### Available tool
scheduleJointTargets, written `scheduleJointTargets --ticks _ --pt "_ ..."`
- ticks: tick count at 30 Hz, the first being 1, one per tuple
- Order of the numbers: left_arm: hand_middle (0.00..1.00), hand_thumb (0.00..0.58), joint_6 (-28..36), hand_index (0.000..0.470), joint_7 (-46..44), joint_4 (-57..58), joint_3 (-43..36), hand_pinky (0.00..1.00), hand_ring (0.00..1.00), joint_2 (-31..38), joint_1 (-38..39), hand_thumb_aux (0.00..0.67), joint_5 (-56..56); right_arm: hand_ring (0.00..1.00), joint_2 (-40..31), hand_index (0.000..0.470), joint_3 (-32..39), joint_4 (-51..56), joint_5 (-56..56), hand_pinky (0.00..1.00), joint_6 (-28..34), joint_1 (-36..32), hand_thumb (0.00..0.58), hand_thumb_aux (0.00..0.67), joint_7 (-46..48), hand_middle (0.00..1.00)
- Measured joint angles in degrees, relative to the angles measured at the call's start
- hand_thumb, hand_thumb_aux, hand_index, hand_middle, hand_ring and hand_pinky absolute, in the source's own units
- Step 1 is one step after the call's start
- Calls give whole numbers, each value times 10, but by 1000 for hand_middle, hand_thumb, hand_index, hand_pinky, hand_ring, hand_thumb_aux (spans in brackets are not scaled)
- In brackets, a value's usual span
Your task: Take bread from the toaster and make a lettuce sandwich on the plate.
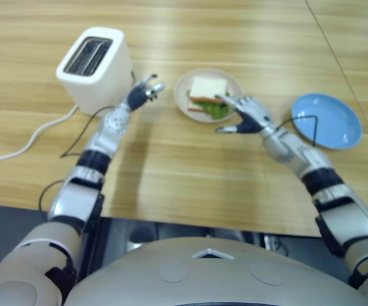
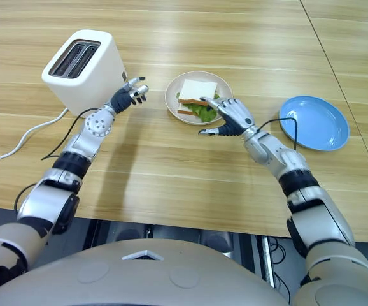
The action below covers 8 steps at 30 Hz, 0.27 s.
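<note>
Your right hand (image 2: 232, 118) is closest to you, held low over the wooden table (image 2: 171, 172) with its fingers spread and lightly bent, holding nothing. Its fingertips (image 2: 209, 101) reach the near rim of the white plate (image 2: 225, 85), just by the lettuce (image 2: 203, 113); you cannot tell if they touch it. Directly ahead of that hand the sandwich (image 2: 197, 89) lies on the plate, a white bread slice on top and lettuce sticking out toward your fingers. To that hand's right, well apart, sits a blue plate (image 2: 314, 122). Your left hand (image 2: 125, 97) is loosely spread and holds nothing, with the white toaster (image 2: 82, 73) just beside it on its left and the sandwich plate to its right.
</note>
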Motion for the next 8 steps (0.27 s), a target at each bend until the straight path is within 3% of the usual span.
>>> scheduleJointTargets --ticks 8 --pt "0 0 -49 0 2 -10 37 0 0 -106 7 0 -101 0 122 0 -87 -63 352 0 19 40 0 0 166 0"
